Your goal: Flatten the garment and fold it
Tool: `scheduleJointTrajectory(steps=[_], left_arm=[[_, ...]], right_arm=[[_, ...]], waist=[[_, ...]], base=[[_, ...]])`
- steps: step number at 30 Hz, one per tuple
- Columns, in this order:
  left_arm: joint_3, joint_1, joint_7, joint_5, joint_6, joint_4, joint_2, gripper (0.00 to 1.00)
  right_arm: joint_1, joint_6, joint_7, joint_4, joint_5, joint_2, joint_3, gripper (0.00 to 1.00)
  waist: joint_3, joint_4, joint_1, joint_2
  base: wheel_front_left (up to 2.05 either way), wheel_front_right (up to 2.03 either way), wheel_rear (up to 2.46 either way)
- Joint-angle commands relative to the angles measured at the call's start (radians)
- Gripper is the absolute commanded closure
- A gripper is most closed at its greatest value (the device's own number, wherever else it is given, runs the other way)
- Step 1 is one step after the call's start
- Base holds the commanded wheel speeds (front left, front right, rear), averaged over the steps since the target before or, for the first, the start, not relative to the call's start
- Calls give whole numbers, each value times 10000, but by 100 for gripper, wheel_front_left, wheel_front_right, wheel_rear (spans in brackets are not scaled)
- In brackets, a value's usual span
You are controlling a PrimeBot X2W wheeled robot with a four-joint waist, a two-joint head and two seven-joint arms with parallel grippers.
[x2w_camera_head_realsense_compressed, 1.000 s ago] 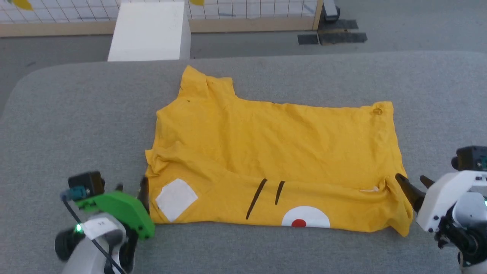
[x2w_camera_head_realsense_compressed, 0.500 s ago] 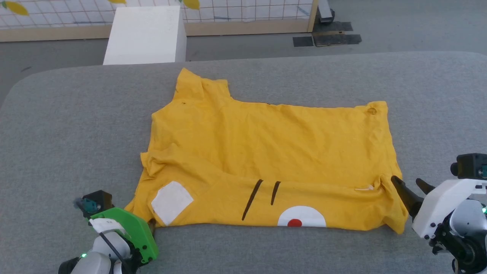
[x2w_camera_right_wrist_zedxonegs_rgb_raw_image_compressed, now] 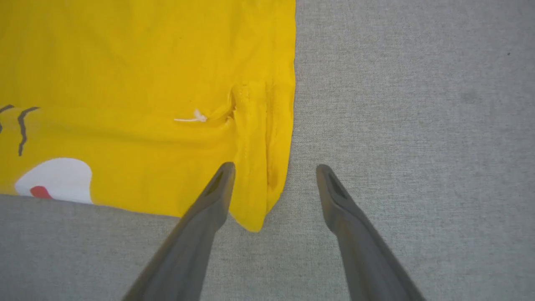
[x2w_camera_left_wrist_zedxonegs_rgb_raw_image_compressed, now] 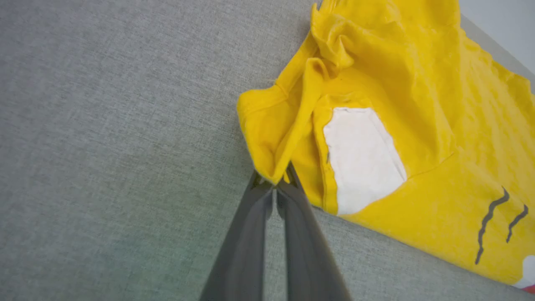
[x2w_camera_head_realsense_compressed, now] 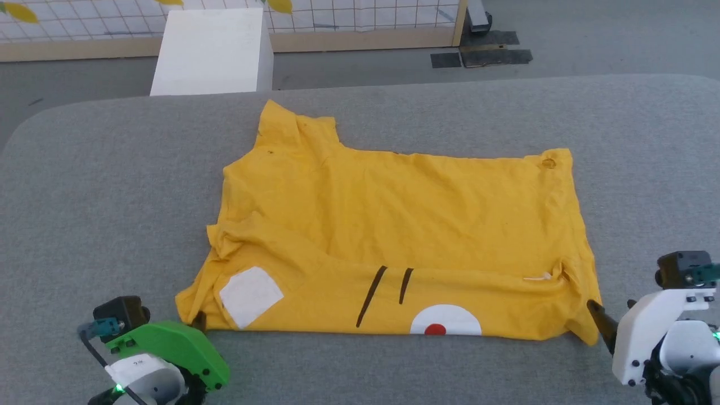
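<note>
Clenched on just a seven-o'clock tip of the garment (x2w_camera_head_realsense_compressed: pixel 394 225), the left gripper (x2w_camera_left_wrist_zedxonegs_rgb_raw_image_compressed: pixel 273 186) may slip; the right gripper (x2w_camera_right_wrist_zedxonegs_rgb_raw_image_compressed: pixel 274 169), five o'clock, gapes released.

Right end effector (x2w_camera_right_wrist_zedxonegs_rgb_raw_image_compressed: pixel 276 168) spread wide — garment (x2w_camera_right_wrist_zedxonegs_rgb_raw_image_compressed: pixel 146 83) corner between fingers (x2w_camera_right_wrist_zedxonegs_rgb_raw_image_compressed: pixel 200 217).

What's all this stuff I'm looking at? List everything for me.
T-shirt: one, bright yellow with white patches, black stripes and a red dot, partly folded mid-table.
table: one, grey fabric top, under the T-shirt.
box: one, white, beyond the table.
grid fence: one, wooden frame, at the far back.
mats: a few, dark, on the floor by the fence.
left gripper: one, green housing, shut on the T-shirt's near left corner.
right gripper: one, white housing, open at the near right corner.
</note>
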Motion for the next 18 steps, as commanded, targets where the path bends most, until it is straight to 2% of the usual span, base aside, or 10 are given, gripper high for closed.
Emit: scheduleJointTrajectory(steps=[1, 9, 14, 15, 16, 17, 18], left_arm=[[6, 163, -101, 36, 86, -209, -69, 100], [-243, 231, -34, 223, 278, -933, -122, 100], [-352, 110, 21, 231, 275, -914, -162, 100], [-357, 96, 15, 229, 270, -899, -165, 100], [-350, 85, -17, 213, 252, -882, -177, 100], [-341, 94, -40, 194, 230, -847, -176, 100], [-316, 108, -74, 163, 204, -828, -179, 100]], right_arm=[[39, -13, 114, 78, -226, 51, 72, 0], [-667, -13, 428, 1458, -1218, 287, 219, 0], [-971, -13, 616, 2374, -1196, 301, 567, 0], [-1013, -13, 663, 2464, -1080, 289, 634, 56], [-1078, -13, 668, 2516, -913, 261, 686, 93], [-1123, -13, 687, 2528, -762, 206, 745, 100], [-1145, -13, 719, 2510, -617, 150, 789, 100]], waist=[[123, 112, 0, 0], [521, 327, 0, 0], [640, 455, 0, 0], [640, 466, 0, 0], [617, 474, 0, 0], [562, 470, 0, 0], [495, 463, 0, 0]], base=[[0, 0, 0], [0, 0, 0], [0, 0, 0], [0, 0, 0], [0, 0, 0], [0, 0, 0], [0, 0, 0]])
